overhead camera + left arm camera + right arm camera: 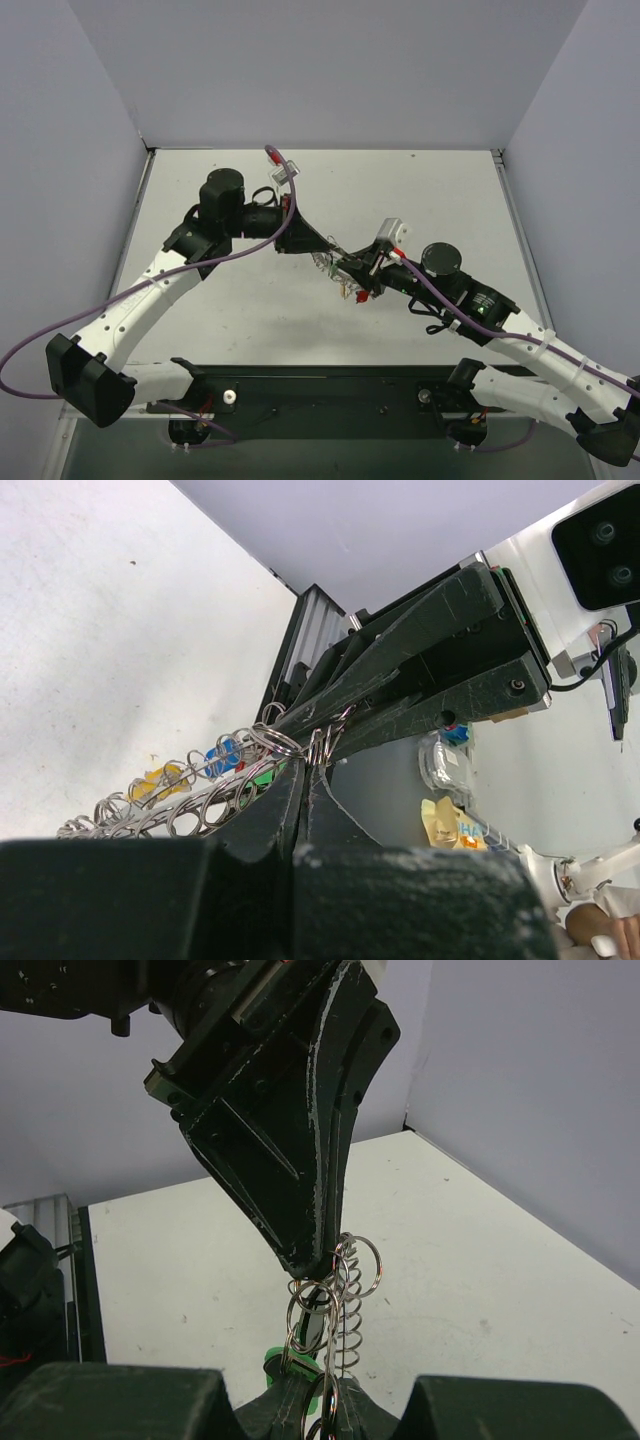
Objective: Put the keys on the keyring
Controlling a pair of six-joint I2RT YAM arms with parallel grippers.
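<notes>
The two grippers meet above the middle of the table. The keyring [170, 815], a grey coil-like band strung with small silver rings [345, 1270], hangs between them. My left gripper [305, 770] is shut, its tips pinching the ring cluster at the band's upper end [335, 252]. My right gripper [335, 1395] is shut on the lower part of the keyring, rings passing between its fingers [350, 272]. The keys dangle from the band: a blue head [225, 752], a yellow head [160, 780] and a green head [285, 1365]. Their blades are mostly hidden.
Grey walls close in the white table [420, 190] on three sides. A metal rail [305, 630] runs along one table edge. The right wrist's white camera block [393, 232] sits just behind the meeting point. Purple cables [60, 330] loop off both arms.
</notes>
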